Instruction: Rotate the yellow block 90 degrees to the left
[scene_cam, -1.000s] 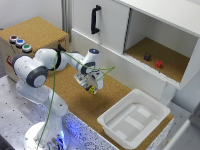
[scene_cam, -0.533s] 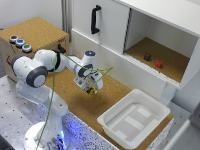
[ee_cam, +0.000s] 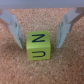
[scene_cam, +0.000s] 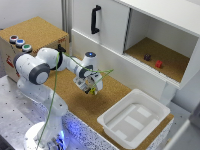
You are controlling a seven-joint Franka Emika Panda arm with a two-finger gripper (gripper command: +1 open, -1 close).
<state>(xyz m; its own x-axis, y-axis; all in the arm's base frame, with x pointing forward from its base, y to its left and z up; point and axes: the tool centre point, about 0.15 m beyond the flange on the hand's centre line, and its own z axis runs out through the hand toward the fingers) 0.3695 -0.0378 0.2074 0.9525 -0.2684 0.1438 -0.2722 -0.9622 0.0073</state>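
Yellow and small, the block [ee_cam: 38, 46] sits on the cork board [ee_cam: 15, 67], between the two fingers [ee_cam: 64, 30] of the gripper [ee_cam: 38, 31], which stands spread wide with a clear gap on each side of the block and nothing in its hold. It looks like a light, rigid cube with flat, smooth sides, so it should hold firmly under a modest squeeze, though a loose pinch could let it slip or twist in the pads. The best hold seems to be the two opposite side faces that already line up with the fingers, low enough that it does not tip. In the exterior view the gripper [scene_cam: 91, 86] hangs over the cork board [scene_cam: 75, 102], beside the white tray [scene_cam: 131, 138], and the block itself is nearly lost under the fingers there. The dark letter-like marks on the block are clear and easy to read. Far from the block, on the cupboard shelf [scene_cam: 170, 62], a red block [scene_cam: 158, 64] and a dark block [scene_cam: 147, 57] show only as small blobs.
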